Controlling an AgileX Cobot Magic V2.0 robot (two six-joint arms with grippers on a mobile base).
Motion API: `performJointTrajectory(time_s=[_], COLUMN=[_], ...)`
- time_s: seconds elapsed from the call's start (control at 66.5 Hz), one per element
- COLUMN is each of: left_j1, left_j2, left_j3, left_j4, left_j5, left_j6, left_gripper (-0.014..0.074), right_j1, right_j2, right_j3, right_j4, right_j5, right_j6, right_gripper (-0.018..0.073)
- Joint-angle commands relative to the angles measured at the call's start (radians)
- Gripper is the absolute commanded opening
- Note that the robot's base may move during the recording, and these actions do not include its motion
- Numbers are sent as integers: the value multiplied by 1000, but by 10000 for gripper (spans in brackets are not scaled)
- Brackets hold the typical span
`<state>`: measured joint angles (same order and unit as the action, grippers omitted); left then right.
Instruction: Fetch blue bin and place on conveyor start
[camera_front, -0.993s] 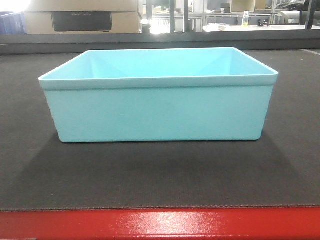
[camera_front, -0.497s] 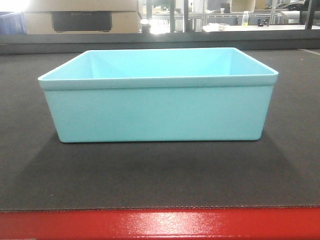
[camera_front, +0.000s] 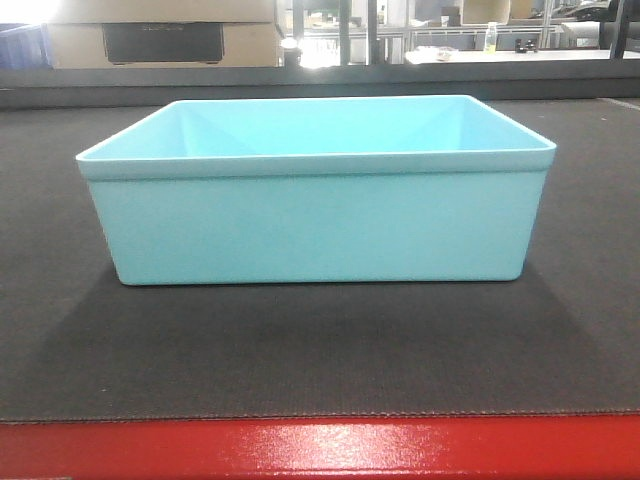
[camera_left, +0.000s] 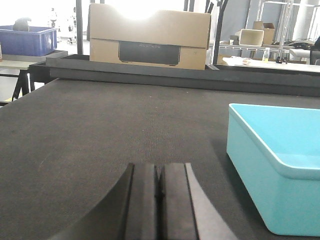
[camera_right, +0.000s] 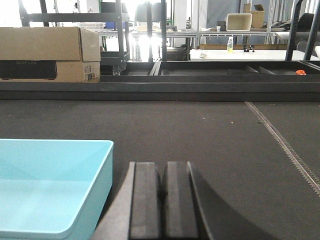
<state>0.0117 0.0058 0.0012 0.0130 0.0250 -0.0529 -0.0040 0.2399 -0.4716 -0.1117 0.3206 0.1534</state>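
The blue bin (camera_front: 318, 225), a light cyan tub, stands upright and empty on the dark grey belt (camera_front: 320, 350) of the conveyor start, just behind its red frame (camera_front: 320, 450). No gripper shows in the front view. In the left wrist view my left gripper (camera_left: 159, 172) is shut on nothing, low over the belt, with the blue bin (camera_left: 280, 165) to its right and apart from it. In the right wrist view my right gripper (camera_right: 164, 170) is shut too, empty, with the blue bin (camera_right: 50, 185) just to its left and not touching.
A cardboard box (camera_left: 149, 36) sits beyond the belt's far black rail (camera_left: 175, 75). A dark blue crate (camera_left: 27, 41) stands at the far left on a table. Shelving and a white table (camera_right: 240, 52) lie behind. A seam line (camera_right: 282, 142) runs along the belt's right part.
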Motion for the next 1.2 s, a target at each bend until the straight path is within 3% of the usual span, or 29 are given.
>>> performJointTrajectory(time_s=[0.0, 0.196, 0.331, 0.557, 0.782, 0.858, 1.189], left_j1=[5, 5, 5, 5, 5, 5, 5], left_j2=[-6, -6, -6, -6, -6, -6, -6], left_j3=[-1, -1, -1, -1, -1, -1, -1], left_j4=[-2, -2, -2, -2, -2, -2, -2], left_j5=[-19, -19, -19, -19, -19, -19, -19], left_j6=[5, 5, 5, 5, 5, 5, 5], left_gripper=[-111, -111, -111, -111, -111, -111, -111], right_j1=[-5, -12, -58, -153, -164, -164, -164], right_j2=[-5, -5, -5, -93, -240, -240, -240], right_j3=[-1, 26, 85, 279, 472, 472, 472], right_j4=[-9, 21, 141, 189, 189, 191, 191], right_j5=[-23, -82, -169, -295, -407, -345, -345], right_j6=[-4, -14, -172, -174, -174, -174, -174], right_gripper=[-162, -162, -162, -162, -162, -162, -162])
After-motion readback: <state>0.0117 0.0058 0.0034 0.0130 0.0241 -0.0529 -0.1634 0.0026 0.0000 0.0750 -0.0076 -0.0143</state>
